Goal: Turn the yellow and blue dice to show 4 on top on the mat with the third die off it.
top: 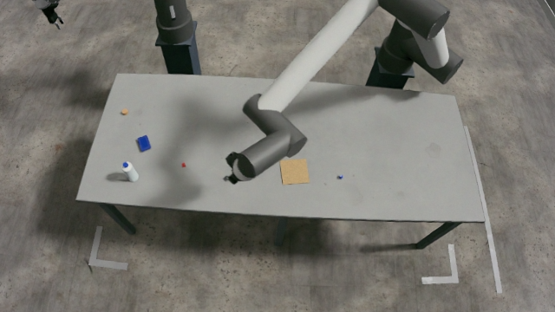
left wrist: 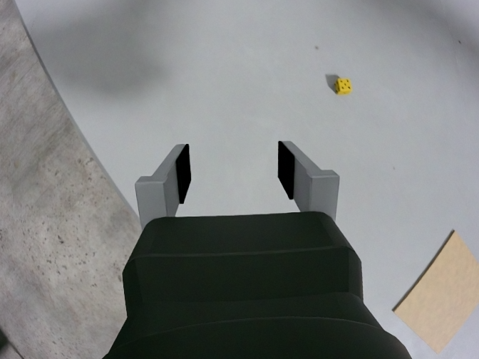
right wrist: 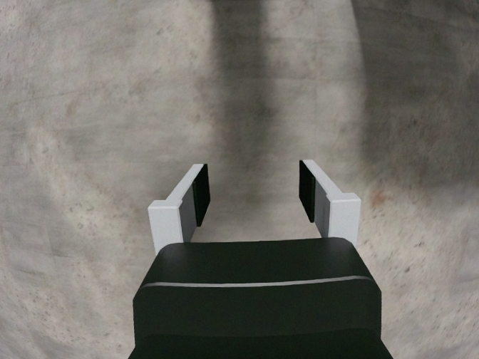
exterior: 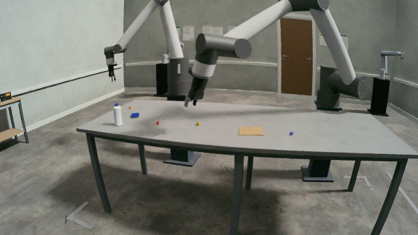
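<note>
The exterior and left wrist views show the yellow die [exterior: 198,124] [left wrist: 343,86] on the tabletop [top: 368,130] [exterior: 343,134] [left wrist: 239,107], off the mat [top: 295,172] [exterior: 251,131] [left wrist: 440,293]; the left arm hides it from above. The top and exterior views have the blue die [top: 340,177] [exterior: 291,133] and red die [top: 184,165] [exterior: 157,123], both off the mat, pips too small to read. The left wrist view cuts off the mat. Left tool [top: 226,178] [exterior: 190,104] [left wrist: 234,169] and right tool [top: 59,23] [exterior: 113,78] [right wrist: 254,181] are released, fingers wide apart
</note>
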You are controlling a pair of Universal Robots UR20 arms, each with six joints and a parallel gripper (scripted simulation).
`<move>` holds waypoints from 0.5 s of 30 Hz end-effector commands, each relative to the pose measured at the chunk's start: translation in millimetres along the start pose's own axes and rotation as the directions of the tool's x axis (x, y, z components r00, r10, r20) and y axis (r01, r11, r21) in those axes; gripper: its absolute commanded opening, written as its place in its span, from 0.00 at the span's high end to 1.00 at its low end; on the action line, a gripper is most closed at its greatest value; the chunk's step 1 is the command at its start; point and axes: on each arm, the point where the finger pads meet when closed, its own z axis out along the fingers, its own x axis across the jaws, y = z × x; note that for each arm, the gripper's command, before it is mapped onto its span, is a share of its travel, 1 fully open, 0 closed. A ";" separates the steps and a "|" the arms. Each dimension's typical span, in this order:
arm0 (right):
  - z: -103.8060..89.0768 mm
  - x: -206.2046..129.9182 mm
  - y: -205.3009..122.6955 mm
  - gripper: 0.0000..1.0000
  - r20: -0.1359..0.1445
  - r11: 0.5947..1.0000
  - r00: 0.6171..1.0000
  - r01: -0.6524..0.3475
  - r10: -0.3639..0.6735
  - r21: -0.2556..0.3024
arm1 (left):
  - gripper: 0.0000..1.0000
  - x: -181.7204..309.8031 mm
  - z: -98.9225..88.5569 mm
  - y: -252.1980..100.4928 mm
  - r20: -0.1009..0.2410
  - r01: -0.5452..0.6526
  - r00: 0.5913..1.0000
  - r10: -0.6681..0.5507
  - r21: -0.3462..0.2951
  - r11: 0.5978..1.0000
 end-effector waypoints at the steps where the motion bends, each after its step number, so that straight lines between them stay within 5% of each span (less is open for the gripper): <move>1: -2.7 -57.0 17.1 0.00 -0.019 0.999 1.000 -0.021 0.020 -0.039 | 0.00 -16.2 15.2 -27.0 -0.018 -0.010 1.000 0.009 -0.042 0.999; 15: -4.4 -83.6 18.4 0.00 -0.023 0.997 0.999 -0.036 0.035 -0.062 | 0.00 -50.1 76.1 -144.7 -0.065 -0.068 0.996 0.056 -0.200 0.977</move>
